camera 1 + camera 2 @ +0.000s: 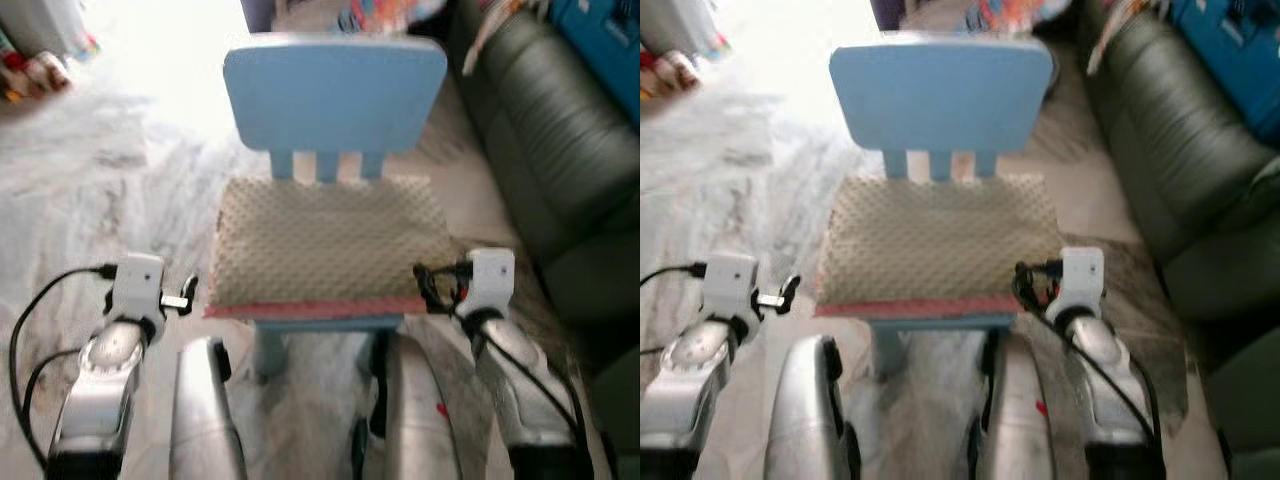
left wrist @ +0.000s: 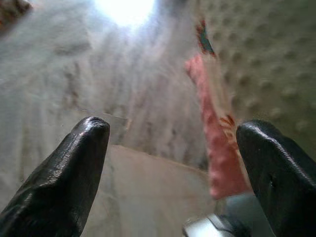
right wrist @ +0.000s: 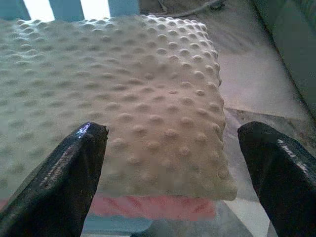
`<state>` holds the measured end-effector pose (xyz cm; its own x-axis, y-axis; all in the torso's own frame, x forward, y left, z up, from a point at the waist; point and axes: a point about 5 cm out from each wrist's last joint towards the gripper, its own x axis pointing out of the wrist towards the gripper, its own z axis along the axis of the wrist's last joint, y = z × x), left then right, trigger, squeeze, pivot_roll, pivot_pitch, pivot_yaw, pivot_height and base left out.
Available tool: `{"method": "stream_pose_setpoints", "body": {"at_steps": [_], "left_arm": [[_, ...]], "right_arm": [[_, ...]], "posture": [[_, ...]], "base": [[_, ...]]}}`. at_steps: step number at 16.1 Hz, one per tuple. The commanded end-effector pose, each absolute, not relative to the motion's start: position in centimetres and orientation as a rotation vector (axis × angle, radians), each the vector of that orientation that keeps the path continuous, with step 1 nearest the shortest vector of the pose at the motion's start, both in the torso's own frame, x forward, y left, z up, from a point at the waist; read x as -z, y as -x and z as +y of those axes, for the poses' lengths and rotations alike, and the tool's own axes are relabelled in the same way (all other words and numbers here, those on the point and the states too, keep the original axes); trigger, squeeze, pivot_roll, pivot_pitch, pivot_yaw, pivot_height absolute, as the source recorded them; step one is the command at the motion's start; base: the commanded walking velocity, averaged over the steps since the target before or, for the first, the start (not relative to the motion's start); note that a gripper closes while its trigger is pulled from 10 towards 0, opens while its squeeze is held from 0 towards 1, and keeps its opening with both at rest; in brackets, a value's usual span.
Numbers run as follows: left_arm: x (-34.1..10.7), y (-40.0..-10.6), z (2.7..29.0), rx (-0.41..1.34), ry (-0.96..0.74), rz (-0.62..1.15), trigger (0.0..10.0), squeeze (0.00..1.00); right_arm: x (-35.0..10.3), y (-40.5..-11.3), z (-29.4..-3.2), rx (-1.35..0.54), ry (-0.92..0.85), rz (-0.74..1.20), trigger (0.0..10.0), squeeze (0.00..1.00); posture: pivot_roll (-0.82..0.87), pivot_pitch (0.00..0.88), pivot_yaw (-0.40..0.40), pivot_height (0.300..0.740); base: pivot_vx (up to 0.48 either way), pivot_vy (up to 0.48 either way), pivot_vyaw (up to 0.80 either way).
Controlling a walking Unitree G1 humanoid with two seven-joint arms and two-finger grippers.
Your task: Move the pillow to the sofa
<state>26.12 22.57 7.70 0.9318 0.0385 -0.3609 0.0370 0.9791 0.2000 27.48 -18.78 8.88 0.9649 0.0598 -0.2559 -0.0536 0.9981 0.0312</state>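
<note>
Pillow (image 1: 325, 240) on blue chair (image 1: 335, 90), ungrasped; left gripper (image 2: 170, 143) and right gripper (image 3: 170, 148), fingers spread, flank its front corners, next closing inward to lift.

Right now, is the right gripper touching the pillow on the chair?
Apart. In the right wrist view the right gripper has its jaws spread wide above the pillow, neither fingertip pressing its bumpy top.

Head pair looks down over my arms at the chair (image 1: 335, 95); both wrist cameras sit close, sharing the pillow (image 3: 123, 113).
</note>
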Motion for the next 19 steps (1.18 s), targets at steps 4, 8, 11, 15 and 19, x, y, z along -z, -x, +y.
{"method": "stream_pose_setpoints", "body": {"at_steps": [4, 8, 11, 15, 19], "left_arm": [[-7.2, -28.2, 22.5, 0.008, -0.187, 0.431, 10.0, 1.0], [-8.0, -31.0, 21.8, 0.012, -0.164, 0.388, 10.0, 1.0], [-7.9, -32.1, 21.7, 0.018, -0.179, 0.396, 10.0, 1.0], [-7.5, -33.5, 20.7, 0.02, -0.125, 0.387, 10.0, 0.0], [-7.6, -34.4, 19.5, 0.036, -0.097, 0.365, 10.0, 0.0]], "right_arm": [[-8.7, -29.2, -19.7, -0.052, 0.019, 0.298, 10.0, 1.0], [-8.0, -31.4, -19.2, -0.116, 0.035, 0.322, 10.0, 1.0], [-7.9, -33.0, -18.8, -0.135, 0.038, 0.332, 10.0, 1.0], [-7.6, -34.4, -18.6, -0.13, 0.077, 0.34, 10.0, 0.99], [-7.9, -35.1, -18.2, -0.125, 0.07, 0.316, 10.0, 0.0]], "posture": [[-0.02, 0.259, -0.051, 0.506], [-0.01, 0.27, -0.055, 0.506], [0.01, 0.294, -0.063, 0.506], [0.01, 0.309, -0.082, 0.506], [0.0, 0.319, -0.088, 0.506]], "base": [[0.0, 0.0, 0.0], [0.0, 0.0, 0.0], [0.0, 0.0, 0.0], [0.0, 0.0, 0.0], [0.0, 0.0, 0.0]]}}
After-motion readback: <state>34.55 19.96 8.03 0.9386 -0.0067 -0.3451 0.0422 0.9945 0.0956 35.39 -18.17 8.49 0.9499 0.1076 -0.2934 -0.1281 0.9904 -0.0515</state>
